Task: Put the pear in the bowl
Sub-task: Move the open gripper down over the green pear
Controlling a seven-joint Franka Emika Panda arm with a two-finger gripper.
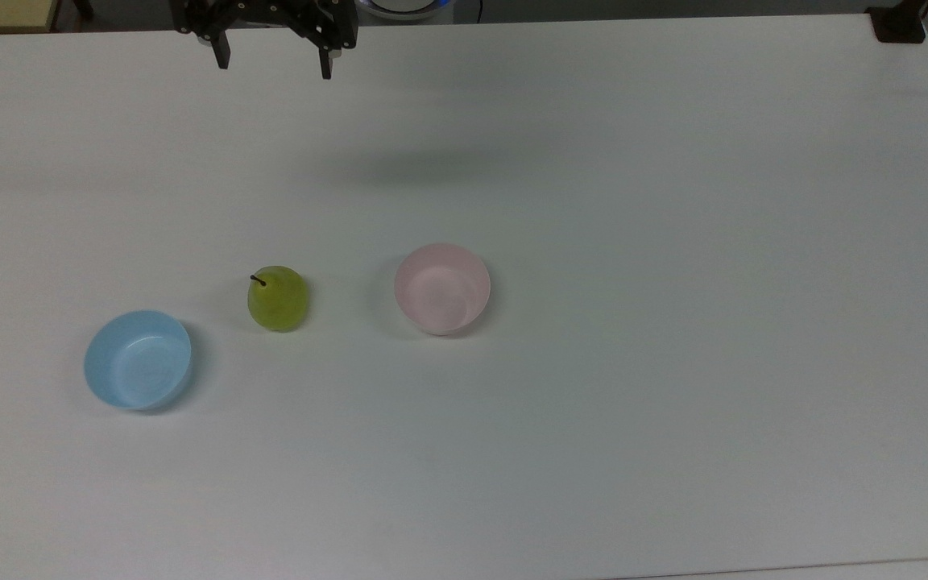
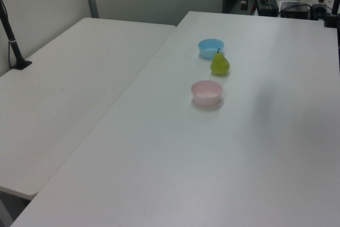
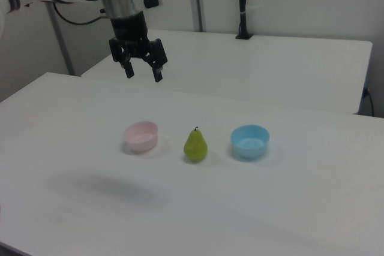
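Observation:
The yellow-green pear [image 1: 277, 299] stands upright on the white table [image 1: 673, 242], its dark stem up; it also shows at pear [image 2: 219, 64] and pear [image 3: 195, 145]. The pale pink bowl [image 1: 442, 289] sits to the pear's right in the top view, seen too as bowl [image 2: 206, 92] and bowl [image 3: 141, 136], with nothing inside. My gripper [image 1: 274, 68] hangs open high over the table's far edge in the top view, well away from both. In the right view the gripper [image 3: 143, 74] is above and in front of the pink bowl, holding nothing.
A light blue bowl [image 1: 138, 359] sits at the pear's other side, also light blue bowl [image 2: 211, 47] and light blue bowl [image 3: 249, 141]. A second white table [image 2: 64, 89] adjoins on the left view's left. A black post [image 3: 242, 4] stands on the far table.

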